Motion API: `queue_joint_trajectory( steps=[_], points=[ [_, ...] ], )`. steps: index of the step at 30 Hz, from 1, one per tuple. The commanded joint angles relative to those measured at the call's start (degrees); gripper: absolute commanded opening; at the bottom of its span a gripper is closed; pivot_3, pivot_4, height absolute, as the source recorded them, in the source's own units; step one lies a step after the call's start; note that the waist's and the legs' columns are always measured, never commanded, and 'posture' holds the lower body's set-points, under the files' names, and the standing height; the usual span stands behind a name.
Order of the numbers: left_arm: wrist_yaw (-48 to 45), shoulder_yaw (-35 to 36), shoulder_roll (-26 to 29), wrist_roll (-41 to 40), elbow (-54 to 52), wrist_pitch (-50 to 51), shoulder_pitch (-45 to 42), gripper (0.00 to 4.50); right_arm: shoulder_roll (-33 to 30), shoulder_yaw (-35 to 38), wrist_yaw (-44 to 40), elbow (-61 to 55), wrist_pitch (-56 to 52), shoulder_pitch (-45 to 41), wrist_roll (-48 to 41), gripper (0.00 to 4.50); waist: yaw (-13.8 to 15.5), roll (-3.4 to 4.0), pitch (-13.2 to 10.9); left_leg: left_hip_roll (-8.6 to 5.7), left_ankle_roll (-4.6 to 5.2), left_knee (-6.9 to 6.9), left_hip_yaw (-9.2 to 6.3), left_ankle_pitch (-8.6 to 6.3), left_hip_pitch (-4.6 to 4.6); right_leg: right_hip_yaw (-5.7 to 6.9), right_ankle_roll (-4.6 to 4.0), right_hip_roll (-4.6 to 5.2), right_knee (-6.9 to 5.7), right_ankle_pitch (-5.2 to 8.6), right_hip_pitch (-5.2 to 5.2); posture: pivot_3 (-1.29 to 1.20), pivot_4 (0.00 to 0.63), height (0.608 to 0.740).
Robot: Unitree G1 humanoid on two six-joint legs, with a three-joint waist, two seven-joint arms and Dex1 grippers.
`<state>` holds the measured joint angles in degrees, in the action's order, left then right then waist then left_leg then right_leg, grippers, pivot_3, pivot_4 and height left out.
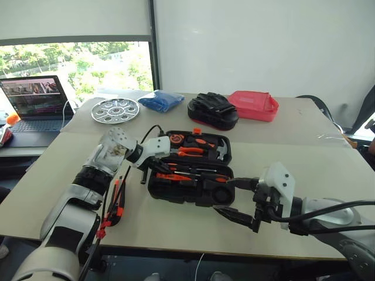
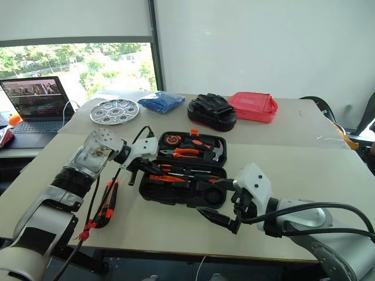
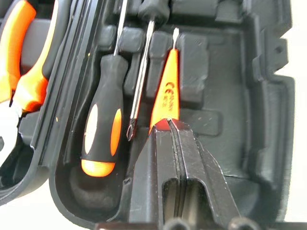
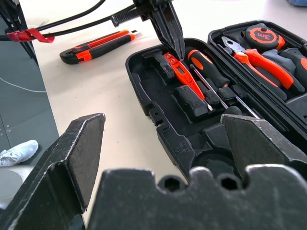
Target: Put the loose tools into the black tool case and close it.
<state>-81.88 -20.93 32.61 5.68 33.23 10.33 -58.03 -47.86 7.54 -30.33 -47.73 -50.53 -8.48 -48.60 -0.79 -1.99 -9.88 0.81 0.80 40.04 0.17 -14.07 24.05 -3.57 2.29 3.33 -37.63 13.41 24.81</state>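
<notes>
The left tool (image 4: 169,33) is pressed together on the end of the orange tester pen (image 4: 182,74), which lies in the open black case (image 1: 190,175). The utility knife (image 4: 98,45) lies on the tabletop (image 1: 281,152) left of the case, nearer this arm. The right tool (image 1: 237,202) stands spread, empty.

One open tool case (image 1: 193,190), two screwdrivers (image 3: 101,129), one tester pen (image 4: 182,75), one utility knife (image 4: 98,45).
</notes>
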Motion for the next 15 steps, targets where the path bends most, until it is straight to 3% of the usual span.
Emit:
queue_joint_trajectory(
  steps=[1,15],
  points=[
    [1.01,-0.54,-0.71,1.04,0.87,-3.61,-0.06,0.02,-0.15,1.11,-0.34,-0.67,0.74,-0.78,-0.96,4.5,0.03,0.0,0.0,0.0,0.0,0.0,0.01,0.0,0.01,0.0,0.0,0.0,0.0,0.0,0.0,0.0,0.15,0.74],
    [2.72,-0.66,-2.07,2.67,5.43,-8.2,-0.2,0.02,-0.28,1.4,-0.1,-1.03,0.27,-0.51,-1.69,4.5,0.03,0.0,0.0,0.0,0.0,0.0,0.01,0.0,-0.21,0.0,0.0,0.0,0.02,0.0,-0.23,0.0,0.15,0.74]
  ],
)
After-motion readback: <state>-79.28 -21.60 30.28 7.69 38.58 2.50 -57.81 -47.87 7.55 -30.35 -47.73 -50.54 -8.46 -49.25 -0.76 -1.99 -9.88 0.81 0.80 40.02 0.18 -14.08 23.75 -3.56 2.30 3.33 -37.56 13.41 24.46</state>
